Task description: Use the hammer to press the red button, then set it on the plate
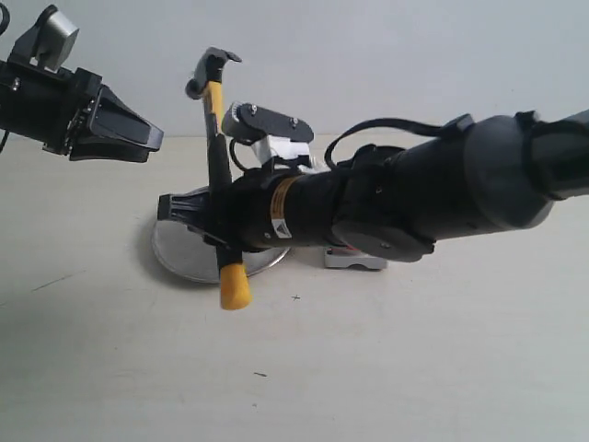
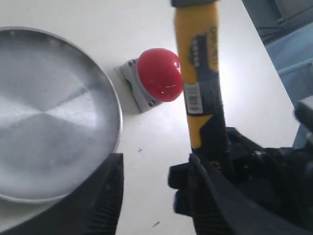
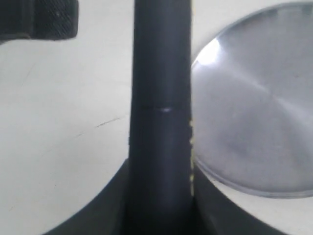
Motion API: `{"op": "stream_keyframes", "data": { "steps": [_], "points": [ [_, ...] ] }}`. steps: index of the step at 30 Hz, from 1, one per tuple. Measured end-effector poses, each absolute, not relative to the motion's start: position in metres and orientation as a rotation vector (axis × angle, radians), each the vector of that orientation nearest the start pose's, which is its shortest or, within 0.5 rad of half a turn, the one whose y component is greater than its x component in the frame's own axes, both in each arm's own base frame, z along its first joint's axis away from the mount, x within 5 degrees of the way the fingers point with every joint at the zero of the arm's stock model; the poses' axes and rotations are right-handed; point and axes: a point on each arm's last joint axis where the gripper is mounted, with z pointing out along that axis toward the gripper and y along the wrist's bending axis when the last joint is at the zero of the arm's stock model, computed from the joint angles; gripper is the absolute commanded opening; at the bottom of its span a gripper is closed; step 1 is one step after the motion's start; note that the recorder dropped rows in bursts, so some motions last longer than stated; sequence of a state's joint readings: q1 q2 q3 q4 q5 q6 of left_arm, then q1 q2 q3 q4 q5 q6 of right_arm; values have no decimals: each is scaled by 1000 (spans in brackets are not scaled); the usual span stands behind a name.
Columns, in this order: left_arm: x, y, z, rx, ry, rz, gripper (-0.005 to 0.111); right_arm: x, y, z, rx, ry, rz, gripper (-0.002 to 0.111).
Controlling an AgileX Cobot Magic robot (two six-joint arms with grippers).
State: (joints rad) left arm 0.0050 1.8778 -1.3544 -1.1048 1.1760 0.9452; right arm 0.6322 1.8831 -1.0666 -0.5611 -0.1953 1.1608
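My right gripper reaches across from the right and is shut on the black handle of the hammer. The hammer stands nearly upright, with its dark head up and its yellow end down. Below it lies the round silver plate. In the right wrist view the handle fills my right gripper, with the plate beside it. The left wrist view shows the red button between the plate and the hammer. My left gripper hangs open and empty up at the left.
In the exterior view my right arm hides most of the red button; only its grey base shows. The pale tabletop stretches to the front. A finger of my left gripper shows in the right wrist view.
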Motion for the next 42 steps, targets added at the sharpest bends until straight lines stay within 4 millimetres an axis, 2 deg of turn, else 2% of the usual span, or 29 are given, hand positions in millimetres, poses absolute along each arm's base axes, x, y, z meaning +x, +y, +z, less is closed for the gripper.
{"op": "stream_keyframes", "data": {
  "steps": [2, 5, 6, 15, 19, 24, 30, 34, 37, 42],
  "points": [
    [376, -65, 245, 519, 2387, -1204, 26, 318, 242, 193, -113, 2235, 776, 0],
    [378, -56, 245, 485, 2388, -1195, 4, 316, 238, 200, -155, 2238, 716, 0],
    [378, -53, 245, 476, 2388, -1192, 0, 315, 237, 203, -160, 2237, 704, 0],
    [375, -38, 242, 479, 2447, -1170, 0, 312, 229, 220, -179, 2217, 644, 0],
    [372, -31, 233, 461, 2539, -1083, 0, 306, 215, 237, -213, 2231, 494, 0],
    [362, -27, 217, 364, 2568, -990, 0, 291, 190, 261, -275, 2271, 250, 0],
    [339, -24, 204, 168, 2487, -862, 0, 260, 163, 285, -285, 2235, 212, 0],
    [308, -26, 197, 76, 2391, -798, 0, 241, 145, 295, -258, 2247, 166, 0],
    [285, -28, 197, 41, 2287, -778, 0, 228, 135, 294, -254, 2302, 144, 0],
    [247, -31, 197, 106, 2204, -723, 0, 200, 117, 283, -228, 2348, 169, 0]
  ]
}}
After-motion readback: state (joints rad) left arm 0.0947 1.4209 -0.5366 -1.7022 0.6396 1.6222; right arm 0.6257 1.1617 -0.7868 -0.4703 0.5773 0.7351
